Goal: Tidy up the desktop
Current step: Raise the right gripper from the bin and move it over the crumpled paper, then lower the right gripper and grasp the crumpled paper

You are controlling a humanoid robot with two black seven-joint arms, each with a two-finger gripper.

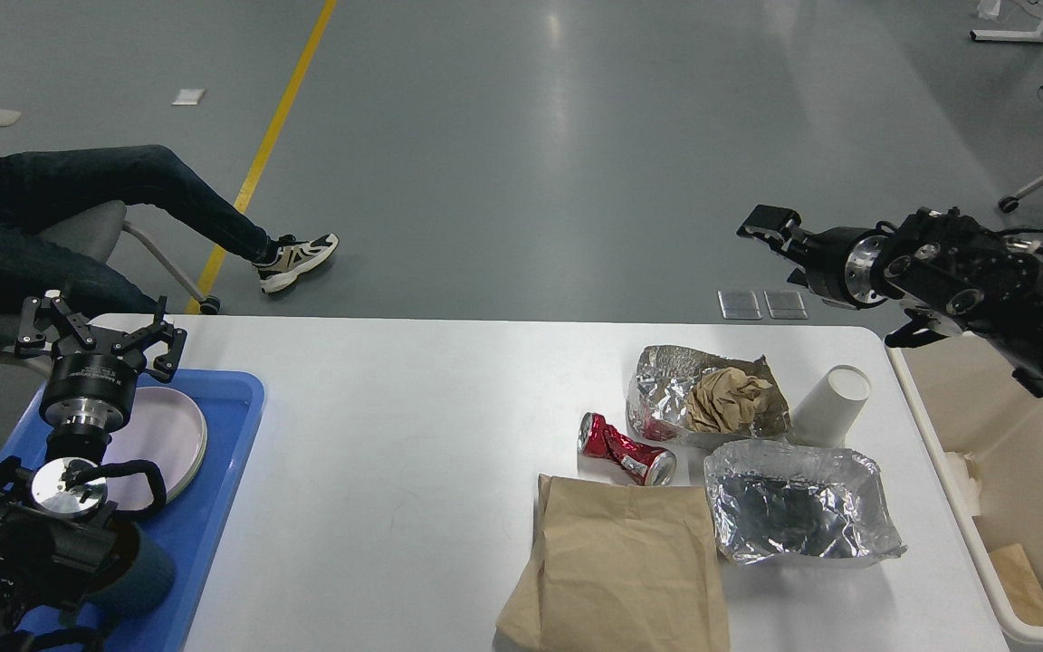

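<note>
The white desktop (pixel 413 407) holds rubbish on its right half: a crushed red can (pixel 626 448), a foil wrap with crumpled brown paper (pixel 703 398), a tipped white paper cup (pixel 831 406), a crumpled foil tray (pixel 798 512) and a brown paper bag (pixel 621 566) at the front edge. My right gripper (pixel 779 237) points left, up in the air beyond the table's far right corner, open and empty. My left gripper (pixel 100 333) is open and empty above the far end of the blue tray (pixel 223 471).
A pale plate (pixel 164 435) lies in the blue tray at the left. A cream bin (pixel 947 462) stands off the table's right edge with brown paper inside. A seated person's legs (pixel 168 195) are beyond the far left corner.
</note>
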